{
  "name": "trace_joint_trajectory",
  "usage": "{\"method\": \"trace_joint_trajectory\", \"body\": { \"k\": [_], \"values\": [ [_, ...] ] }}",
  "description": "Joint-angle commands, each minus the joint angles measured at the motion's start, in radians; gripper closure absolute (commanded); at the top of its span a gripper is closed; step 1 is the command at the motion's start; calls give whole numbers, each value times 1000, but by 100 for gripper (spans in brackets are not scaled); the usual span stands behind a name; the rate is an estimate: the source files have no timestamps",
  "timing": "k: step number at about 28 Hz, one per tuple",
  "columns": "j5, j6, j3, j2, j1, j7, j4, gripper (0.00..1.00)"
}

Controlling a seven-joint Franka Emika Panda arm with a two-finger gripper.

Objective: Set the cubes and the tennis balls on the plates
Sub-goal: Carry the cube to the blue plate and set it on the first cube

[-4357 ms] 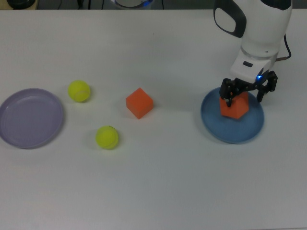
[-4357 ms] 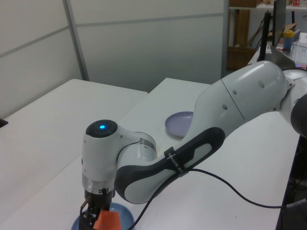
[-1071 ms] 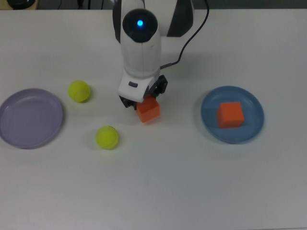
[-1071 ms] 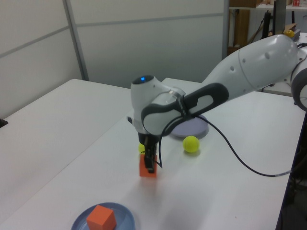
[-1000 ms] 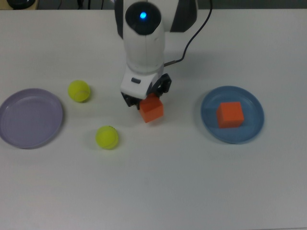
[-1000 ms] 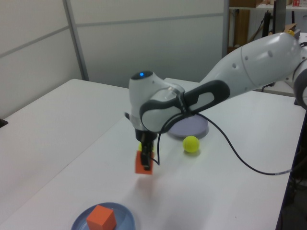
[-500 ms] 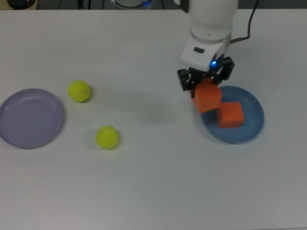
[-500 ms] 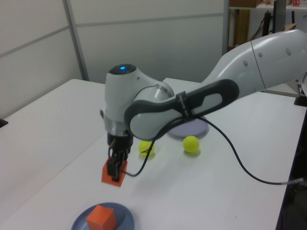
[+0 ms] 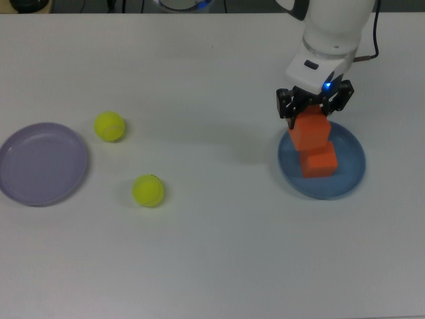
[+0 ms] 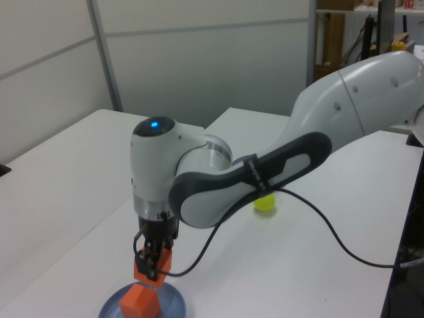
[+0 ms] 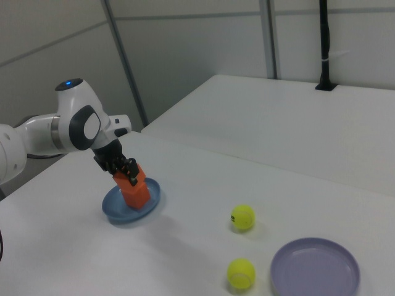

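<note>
My gripper (image 9: 311, 118) is shut on an orange-red cube (image 9: 310, 133) and holds it just over the blue plate (image 9: 352, 169). Directly beneath it, a second cube (image 9: 320, 163) rests on that plate; whether the two touch I cannot tell. The left view shows the held cube (image 10: 146, 271) above the resting cube (image 10: 138, 302), and the right view shows the gripper (image 11: 123, 168) over the blue plate (image 11: 152, 200). Two tennis balls (image 9: 109, 126) (image 9: 148, 191) lie on the table toward the top view's left. Beyond them sits the lavender plate (image 9: 43, 163) with nothing on it.
The arm's white body (image 9: 335, 30) reaches in from the top edge of the top view. A black cable (image 10: 318, 248) trails from the arm across the table in the left view. The table's edge (image 11: 203, 83) runs behind the arm in the right view.
The gripper has carried the cube from the table's middle toward the top view's right. It now hangs over the cube on the blue plate. The balls and the lavender plate have not moved.
</note>
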Motion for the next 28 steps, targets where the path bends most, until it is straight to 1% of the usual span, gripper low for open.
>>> {"method": "trace_joint_trajectory", "body": {
  "k": [1,7,10,28],
  "values": [
    [-20,8,-2,49,10,30,20,100],
    [-20,11,-2,90,15,36,41,100],
    [-20,13,-2,93,18,37,44,100],
    [-17,11,-2,99,27,43,121,100]
  ]
}}
